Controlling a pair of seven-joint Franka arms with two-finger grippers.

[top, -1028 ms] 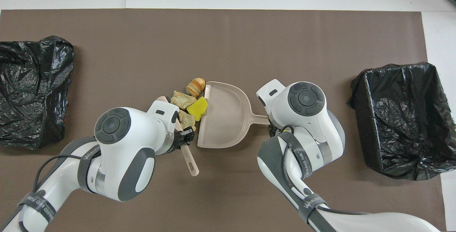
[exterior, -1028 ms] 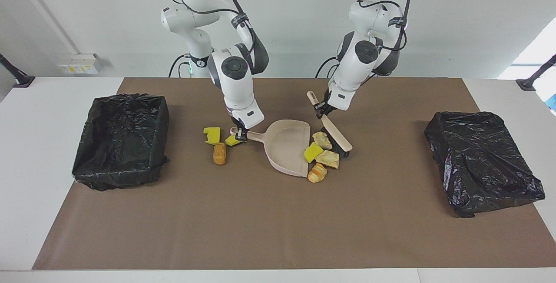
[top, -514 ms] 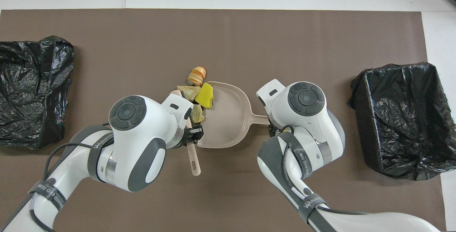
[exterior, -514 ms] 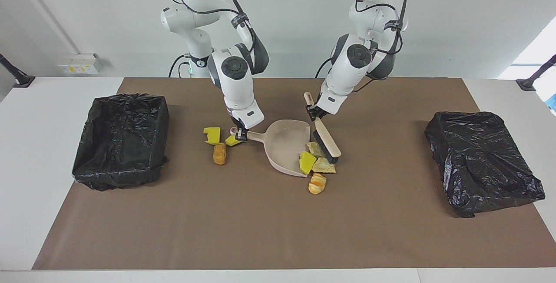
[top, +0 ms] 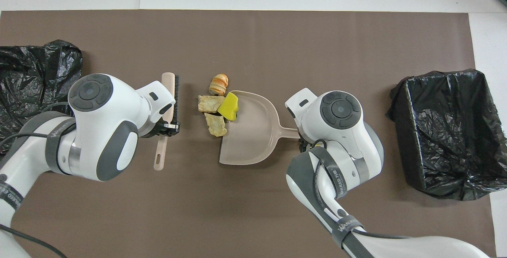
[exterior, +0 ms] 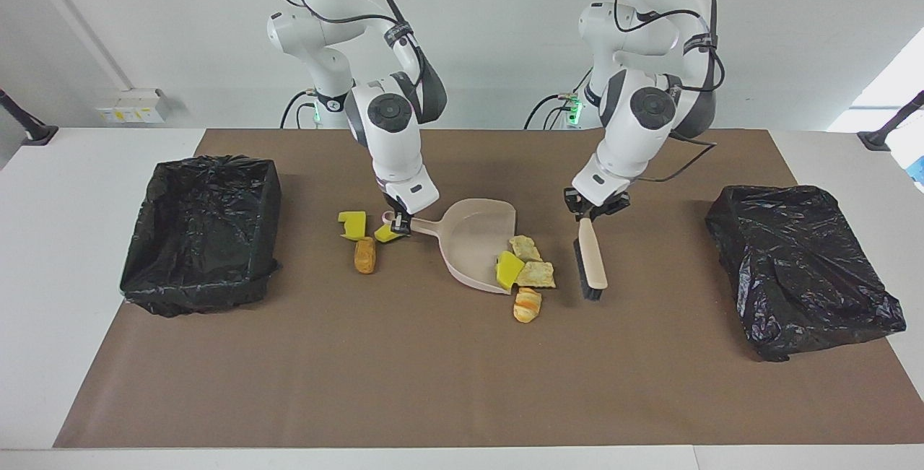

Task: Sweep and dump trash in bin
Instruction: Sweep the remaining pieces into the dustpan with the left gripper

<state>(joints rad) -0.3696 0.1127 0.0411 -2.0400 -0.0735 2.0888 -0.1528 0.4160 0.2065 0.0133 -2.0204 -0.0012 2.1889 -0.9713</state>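
Note:
The beige dustpan lies mid-mat, and my right gripper is shut on its handle. My left gripper is shut on the handle of the beige brush, which is held beside the pile toward the left arm's end, clear of it. Its black bristles face the trash. A yellow chunk rests on the pan's lip, with two pale lumps and an orange-brown lump at the pan's mouth. Two yellow chunks and an orange-brown lump lie by the pan's handle. The right arm hides these in the overhead view.
An open bin lined with a black bag stands at the right arm's end of the mat. A second black-bagged bin sits at the left arm's end. The brown mat covers most of the white table.
The left arm swept the brush against the pile, nudging the yellow chunk onto the pan's lip, then swung the brush away toward its own end. The right arm has held still.

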